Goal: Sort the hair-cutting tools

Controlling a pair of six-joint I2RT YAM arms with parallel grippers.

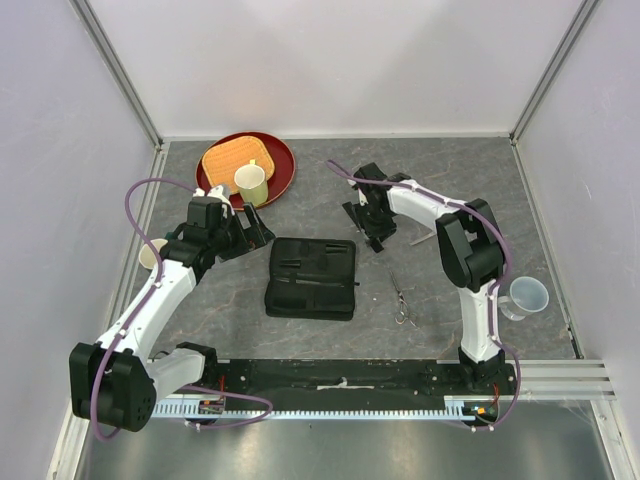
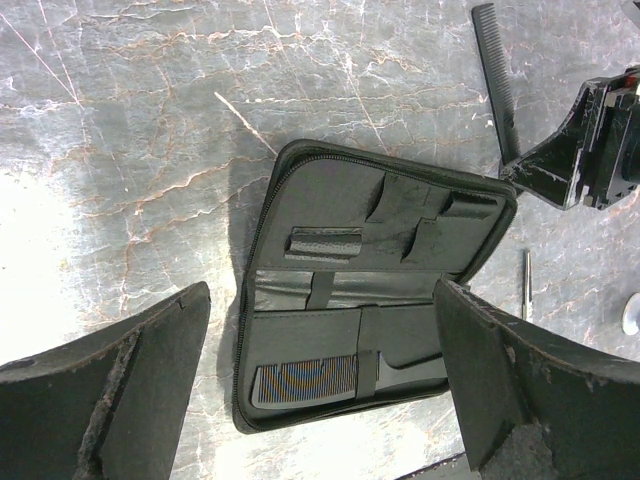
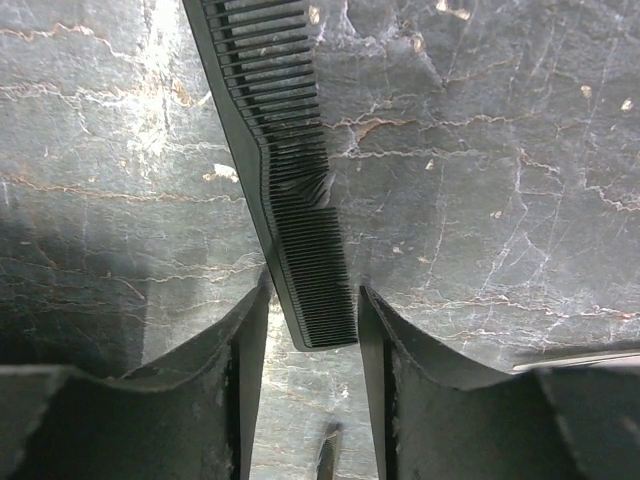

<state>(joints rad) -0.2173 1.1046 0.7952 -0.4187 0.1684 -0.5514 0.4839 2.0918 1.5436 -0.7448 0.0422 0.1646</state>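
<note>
**A:** Where is the straight comb (image 3: 300, 200) now, and does the right gripper (image 3: 313, 295) have it?

**B:** The comb seems to lie flat on the table (image 1: 480, 180), beyond the far right corner of the open case (image 1: 311, 278); its fine-toothed end sits between the two fingers. The jaws stand about half spread, one close at each side of the comb; I cannot tell whether they already press on it or only flank it.

**A:** So I judge the step is to take this comb; how to do it well?

**B:** The fingers stand at the very end of the comb; I would take it a little further up, because a long slim comb held by its tip can swing down. One finger should meet the solid spine, not only the teeth, which may bend and slip; the tips must go fully down to the table, since the comb is thin.

**A:** And the left gripper (image 2: 322, 288)?

**B:** It is spread wide and holds nothing; it hangs above the case, at its left side. The comb with a handle (image 2: 305, 381) is already under a strap in one half of the case, and one pair of scissors (image 1: 403, 300) lies on the table just right of the case. I think the left arm should keep off the case, so that the right one can bring the comb in level.
</note>
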